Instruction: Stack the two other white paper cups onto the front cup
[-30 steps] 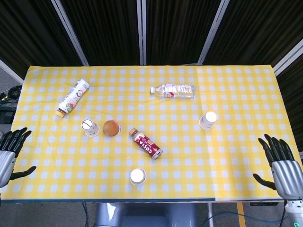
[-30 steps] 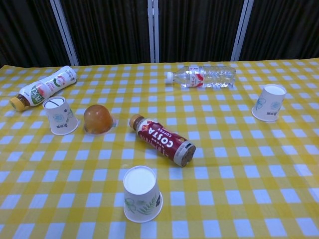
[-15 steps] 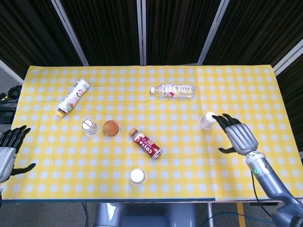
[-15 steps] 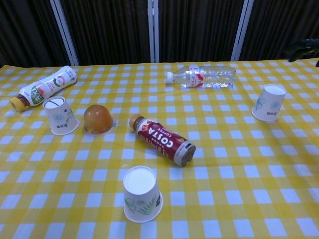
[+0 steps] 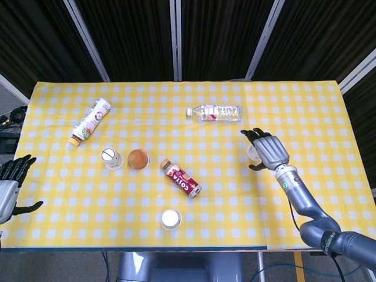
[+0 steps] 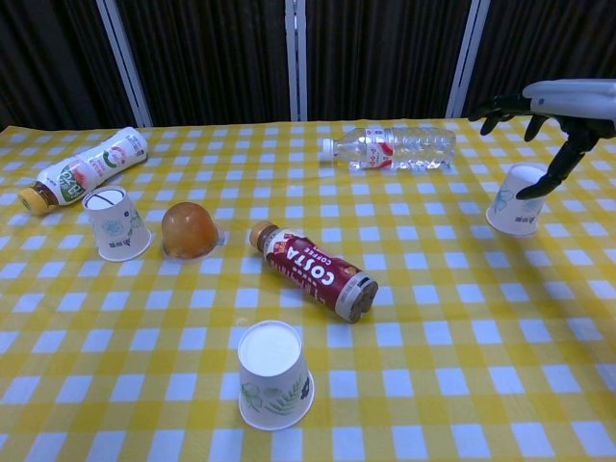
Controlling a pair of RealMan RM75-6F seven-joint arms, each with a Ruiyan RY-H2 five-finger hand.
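Overhead, right hand (image 5: 269, 149) spread, empty, above upturned white printed cup (image 6: 518, 200).

3 white paper cups, all upside down: front cup (image 6: 274, 375) near table edge, left cup (image 6: 115, 222), right cup (image 6: 518, 199).

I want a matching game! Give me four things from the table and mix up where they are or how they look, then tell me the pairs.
Things:
1. front cup
2. water bottle
3. orange ball
4. right cup

Places or states:
A. lying on its side at the far part of the table
B. under the right hand, whose fingers are spread above it
C. upside down, nearest the table's front edge
D. between the left cup and the Costa bottle

Pairs: 1-C, 2-A, 3-D, 4-B
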